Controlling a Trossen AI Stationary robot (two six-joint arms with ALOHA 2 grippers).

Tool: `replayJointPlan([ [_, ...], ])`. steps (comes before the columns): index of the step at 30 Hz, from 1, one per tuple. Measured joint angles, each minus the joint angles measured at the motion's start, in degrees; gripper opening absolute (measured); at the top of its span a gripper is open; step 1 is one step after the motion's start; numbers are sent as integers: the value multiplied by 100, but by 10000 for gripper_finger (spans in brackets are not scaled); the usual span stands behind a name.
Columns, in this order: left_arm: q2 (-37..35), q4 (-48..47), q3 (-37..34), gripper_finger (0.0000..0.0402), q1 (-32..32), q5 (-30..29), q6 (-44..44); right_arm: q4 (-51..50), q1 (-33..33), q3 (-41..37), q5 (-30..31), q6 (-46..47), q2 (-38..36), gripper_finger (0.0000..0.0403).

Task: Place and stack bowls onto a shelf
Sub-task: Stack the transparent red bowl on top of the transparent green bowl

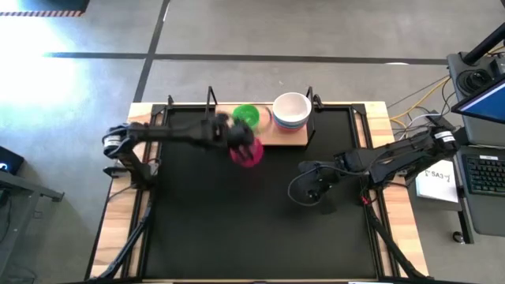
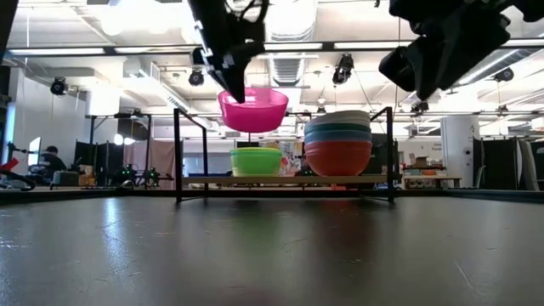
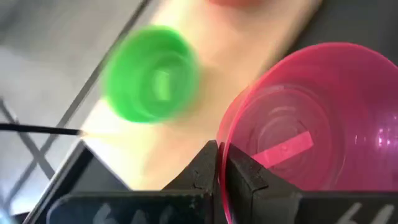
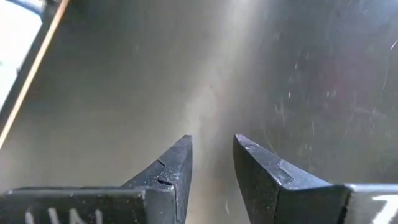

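Black matting (image 1: 237, 229) covers your table, with the wooden shelf (image 1: 272, 136) at its far edge. Your left claw (image 3: 219, 163) is pinched tight on the rim of the magenta bowl (image 1: 247, 151), held in the air just in front of the shelf. The green bowl (image 1: 246, 116) sits on the shelf at about twelve o'clock from the magenta one and lower, so the coming move likely turns on carrying it forward and down. At three o'clock from the green bowl stands the stack of bowls (image 1: 291, 111), white on top, close enough to clip. Your right claw (image 4: 212, 163) hovers part-open and empty over the mat, well apart.
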Motion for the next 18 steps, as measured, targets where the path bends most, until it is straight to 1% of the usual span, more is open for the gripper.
replayJointPlan([
  [2, -83, 165, 0, 0, 438, 44, 93, 351, 0, -155, 1, 146, -127, 105],
  [4, -142, 457, 0, 0, 904, 260, 210, 734, 0, -316, 1, 244, -250, 105],
  [7, -141, 872, 0, 0, 1536, 717, 346, 1154, 0, -541, 4, 333, -378, 105],
  [9, -117, 1163, 0, 0, 1888, 1013, 390, 1253, 2, -641, 3, 334, -430, 105],
  [14, 5, 1536, 0, 0, 2483, 1481, 379, 1287, 3, -694, 6, 377, -458, 105],
  [18, 165, 1472, 0, 0, 2827, 2156, 229, 1325, 4, -694, 7, 392, -436, 105],
])
